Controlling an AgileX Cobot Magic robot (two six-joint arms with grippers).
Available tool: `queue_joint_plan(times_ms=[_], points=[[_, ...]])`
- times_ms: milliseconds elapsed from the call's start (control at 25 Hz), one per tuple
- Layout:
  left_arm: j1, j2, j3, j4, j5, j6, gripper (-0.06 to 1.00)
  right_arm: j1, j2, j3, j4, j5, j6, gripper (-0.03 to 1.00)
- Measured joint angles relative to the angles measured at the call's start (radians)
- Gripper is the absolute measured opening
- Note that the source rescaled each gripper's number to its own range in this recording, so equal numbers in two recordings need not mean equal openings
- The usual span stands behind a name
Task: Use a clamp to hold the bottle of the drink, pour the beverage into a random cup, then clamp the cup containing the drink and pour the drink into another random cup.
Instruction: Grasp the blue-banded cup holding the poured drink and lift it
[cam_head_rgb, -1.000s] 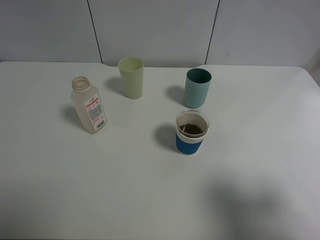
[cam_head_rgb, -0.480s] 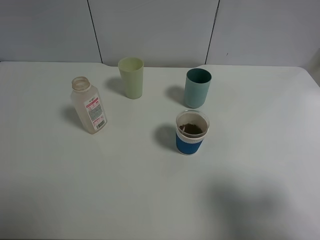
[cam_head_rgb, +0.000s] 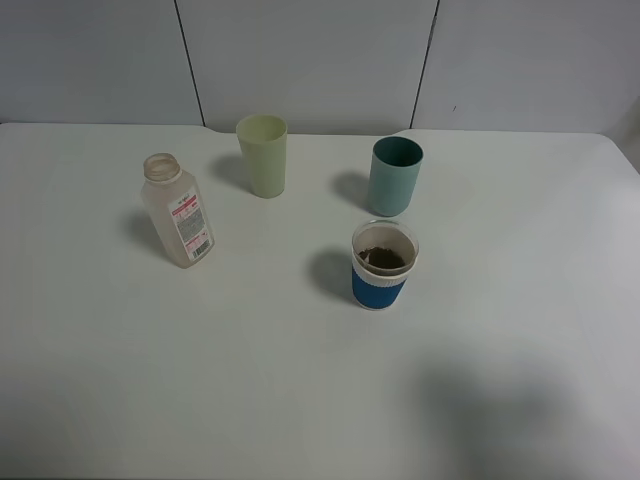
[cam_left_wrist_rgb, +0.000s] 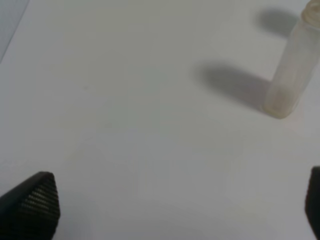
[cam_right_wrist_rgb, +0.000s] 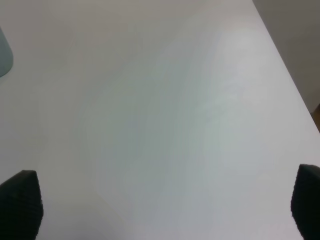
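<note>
The clear bottle with its red-and-white label stands upright at the left of the table, mouth uncapped. The short blue-and-white cup stands near the middle with something dark inside it. Just behind it is the teal cup. Neither arm shows in the high view. In the left wrist view my left gripper is open over bare table, with the bottle well ahead of it and apart. My right gripper is open over bare table too, nothing between its fingertips. A pale bluish sliver at that frame's edge may be the teal cup.
A pale yellow-green tumbler stands at the back, between the bottle and the teal cup. The white table ends at a grey panelled wall behind. The table's edge runs close by the right gripper's side.
</note>
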Motion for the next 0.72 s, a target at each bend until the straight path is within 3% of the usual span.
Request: queue_joint_plan(times_ms=[720], points=[[0.000, 0.000, 0.000, 0.000, 0.000, 0.000, 1.00, 0.000, 0.000, 0.000, 0.000, 0.000, 0.000, 1.00]])
